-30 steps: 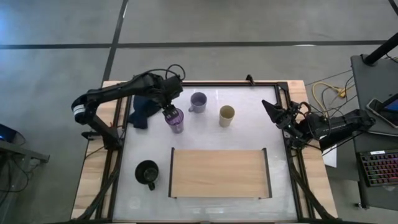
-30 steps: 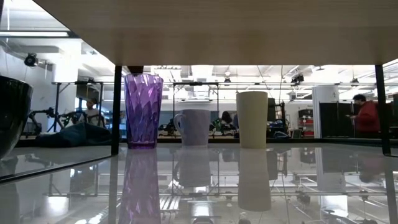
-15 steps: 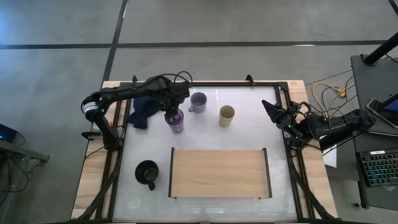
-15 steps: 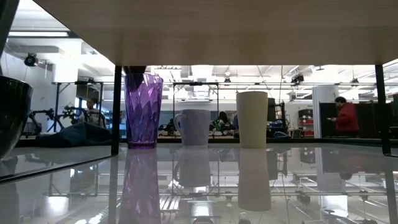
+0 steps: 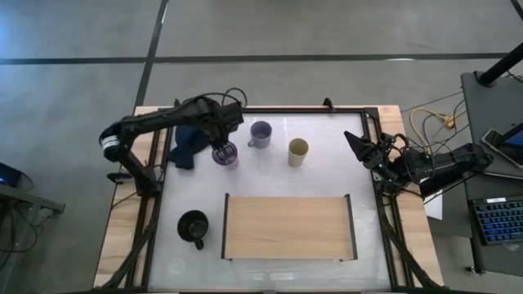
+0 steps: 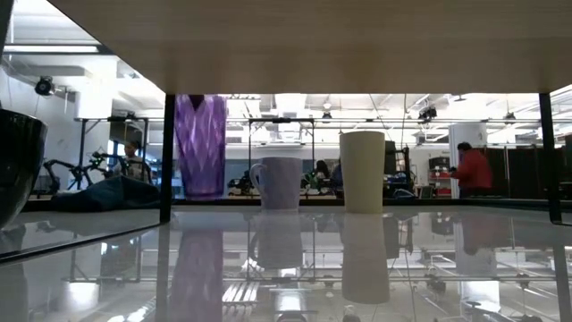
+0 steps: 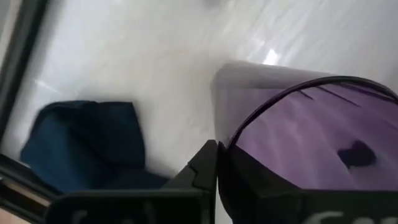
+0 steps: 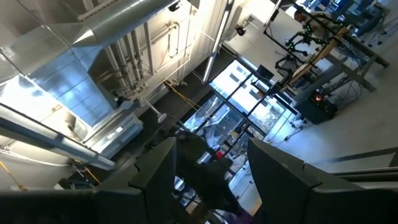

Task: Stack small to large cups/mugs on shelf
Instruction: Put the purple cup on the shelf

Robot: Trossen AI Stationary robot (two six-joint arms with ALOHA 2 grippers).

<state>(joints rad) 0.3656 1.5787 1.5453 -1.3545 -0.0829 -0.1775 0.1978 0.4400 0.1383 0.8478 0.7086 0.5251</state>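
The translucent purple tumbler (image 6: 200, 146) hangs a little above the table at the far left, with my left gripper (image 5: 219, 148) shut on its rim from above. To its right the grey-lavender mug (image 5: 261, 133) and the pale yellow cup (image 5: 298, 151) stand upright on their bases. The black mug (image 5: 194, 227) stands at the near left, beside the wooden shelf (image 5: 288, 237). My right gripper (image 5: 357, 145) waits open at the table's right edge, holding nothing. My left gripper holds the tumbler by its rim (image 7: 229, 138), on the side toward the blue cloth. One finger (image 7: 204, 167) is outside the wall and the other is inside the cup. The fingers point down from above. The tumbler hangs upright below them, its base (image 6: 202, 194) clear of the table.
A dark blue cloth (image 5: 187, 144) lies bunched just left of the tumbler at the table's far left. The shelf's black end rails (image 5: 225, 227) rise at each short end. A person in red (image 6: 469, 170) stands far off in the room behind.
My left gripper has shut on the tumbler's rim and risen. The tumbler, which stood on the table, now hangs clear of it and has shifted slightly toward the table's far left.
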